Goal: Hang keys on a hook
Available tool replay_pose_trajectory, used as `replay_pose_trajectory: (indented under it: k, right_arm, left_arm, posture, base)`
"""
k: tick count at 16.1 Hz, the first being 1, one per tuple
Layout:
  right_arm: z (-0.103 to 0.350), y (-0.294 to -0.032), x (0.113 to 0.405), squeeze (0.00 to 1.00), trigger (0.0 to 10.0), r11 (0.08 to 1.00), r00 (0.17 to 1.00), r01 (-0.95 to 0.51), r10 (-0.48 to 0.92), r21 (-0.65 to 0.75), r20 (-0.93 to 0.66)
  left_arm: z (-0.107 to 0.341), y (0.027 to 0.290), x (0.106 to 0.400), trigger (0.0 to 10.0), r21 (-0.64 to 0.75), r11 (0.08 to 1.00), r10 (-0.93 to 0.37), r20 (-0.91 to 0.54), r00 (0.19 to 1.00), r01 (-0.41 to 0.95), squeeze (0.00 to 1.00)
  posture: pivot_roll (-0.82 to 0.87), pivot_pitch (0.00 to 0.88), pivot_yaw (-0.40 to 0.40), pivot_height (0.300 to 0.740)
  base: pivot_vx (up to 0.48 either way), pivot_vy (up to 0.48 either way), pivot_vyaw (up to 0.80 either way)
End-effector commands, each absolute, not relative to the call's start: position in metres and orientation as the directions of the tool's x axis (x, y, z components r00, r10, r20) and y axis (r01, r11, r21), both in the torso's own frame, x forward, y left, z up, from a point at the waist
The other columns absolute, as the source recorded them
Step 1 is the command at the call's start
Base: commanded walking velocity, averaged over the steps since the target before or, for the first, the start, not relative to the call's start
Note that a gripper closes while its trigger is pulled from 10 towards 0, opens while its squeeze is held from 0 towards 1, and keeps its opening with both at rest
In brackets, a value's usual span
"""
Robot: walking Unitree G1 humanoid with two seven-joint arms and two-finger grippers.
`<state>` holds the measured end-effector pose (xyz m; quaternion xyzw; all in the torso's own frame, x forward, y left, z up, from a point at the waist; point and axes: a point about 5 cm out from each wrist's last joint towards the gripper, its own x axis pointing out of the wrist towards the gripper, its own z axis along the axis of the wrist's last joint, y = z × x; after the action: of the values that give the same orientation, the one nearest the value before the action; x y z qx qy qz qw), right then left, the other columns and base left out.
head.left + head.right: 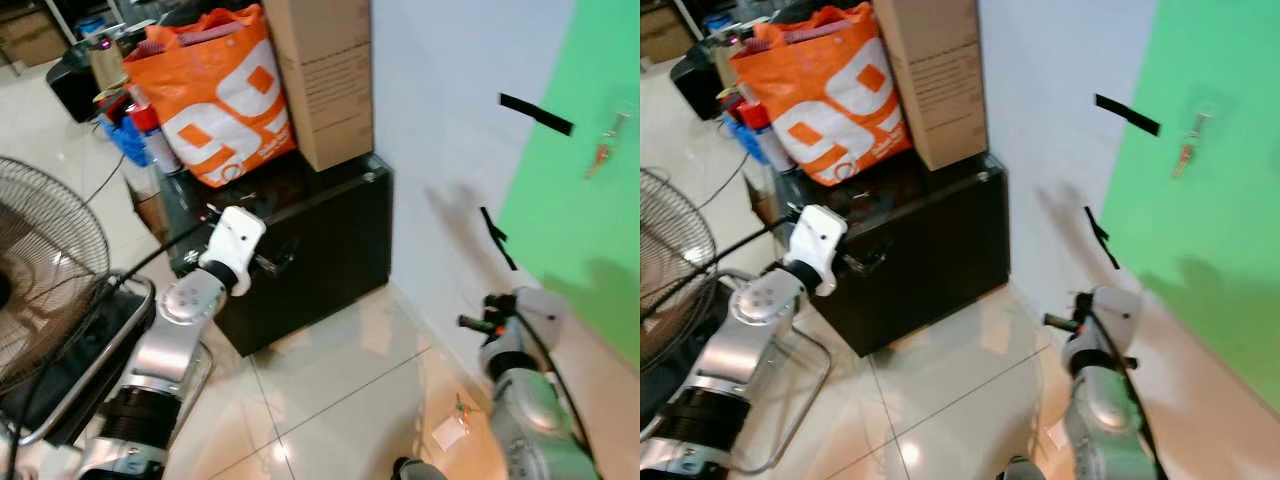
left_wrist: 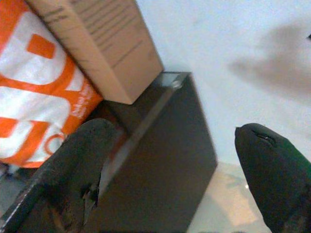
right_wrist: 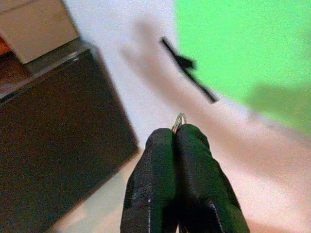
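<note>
moving off to the left: left gripper, fingers spread wide with nothing between them, pointing at the black case with the cardboard box and orange bag stacked above it. fan sitting further out on that side.

moving rightward: right gripper held low near the wall, fingers pressed tight together, pinching a thin metal key ring that is just peeking past the tips. no dangling key body visible, so probably only the ring of the keys being held.

well up and to the right of that gripper: green panel, with a small key-like item already hanging high on it, likely marking the hook; too blurred to be sure.

doing this step well: probably raising the right arm a long way, keeping the pinch firm, turning the ring's open loop toward the hook and easing it over from above rather than poking straight in.

head views giving the hook's height and the gap to it; right wrist view giving the ring in the pinch; left wrist view confirming the empty spread.
</note>
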<state>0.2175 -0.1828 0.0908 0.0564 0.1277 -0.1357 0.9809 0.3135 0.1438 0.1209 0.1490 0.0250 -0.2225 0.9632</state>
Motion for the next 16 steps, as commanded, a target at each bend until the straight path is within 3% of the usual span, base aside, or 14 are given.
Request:
replay_pose_trajectory:
  k: [1, 5, 16]
  right_arm:
    - [0.092, -0.182, 0.216, 0.00, 10.0, 0.957, 0.931, 0.280, -0.250, 0.080, -0.267]
    - [0.097, -0.179, 0.231, 0.00, 10.0, 0.975, 0.946, 0.213, -0.188, 0.070, -0.264]
    - [0.097, -0.171, 0.234, 0.00, 10.0, 0.978, 0.951, 0.186, -0.156, 0.091, -0.269]
  left_arm:
    - [0.120, 0.149, 0.315, 10.0, 0.275, 0.868, -0.396, -0.119, 0.910, 0.414, 0.04]
    - [0.113, 0.154, 0.308, 10.0, 0.247, 0.900, -0.342, -0.111, 0.933, 0.359, 0.04]
    - [0.111, 0.158, 0.302, 10.0, 0.263, 0.892, -0.348, -0.121, 0.930, 0.368, 0.04]
  posture:
    - [-0.18, 0.000, 0.193, 0.740]
    - [-0.14, 0.000, 0.078, 0.740]
    - [-0.11, 0.000, 0.060, 0.740]
  base:
    - [0.000, 0.000, -0.80]
    - [0.000, 0.000, -0.80]
    - [0.000, 0.000, -0.80]
